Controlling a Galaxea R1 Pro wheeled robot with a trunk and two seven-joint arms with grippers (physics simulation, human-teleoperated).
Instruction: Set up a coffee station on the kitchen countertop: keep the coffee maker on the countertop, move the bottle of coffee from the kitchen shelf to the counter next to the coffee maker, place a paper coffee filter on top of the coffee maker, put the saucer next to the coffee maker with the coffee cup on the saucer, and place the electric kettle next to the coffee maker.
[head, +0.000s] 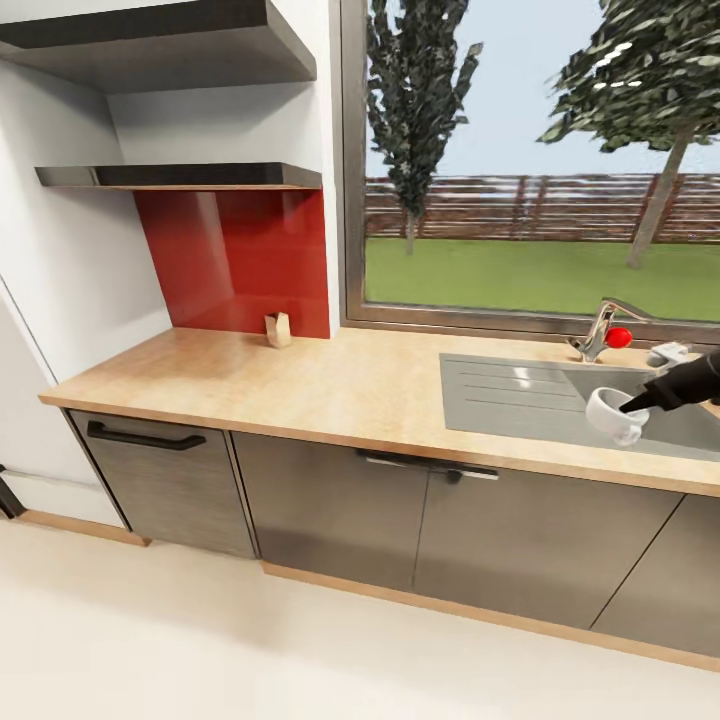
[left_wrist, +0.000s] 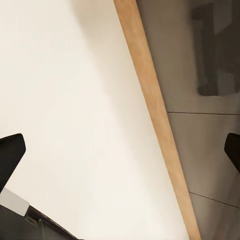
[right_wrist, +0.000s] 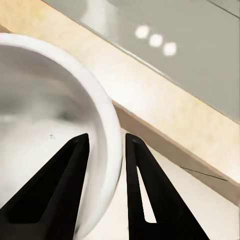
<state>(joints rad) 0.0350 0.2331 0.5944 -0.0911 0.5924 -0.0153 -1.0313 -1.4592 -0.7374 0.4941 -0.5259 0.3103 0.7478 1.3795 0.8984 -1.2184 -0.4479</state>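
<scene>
Right now the right claw (right_wrist: 106, 145) pinches the wall of the coffee cup (head: 612, 414), one finger inside and one outside, holding it over the floor in front of the grey sink (head: 520, 395) set into the desk (head: 300, 385). The cup is tilted, its mouth facing up and away from the window. The left claw (left_wrist: 120, 150) hangs open over the pale floor (left_wrist: 75, 110).
</scene>
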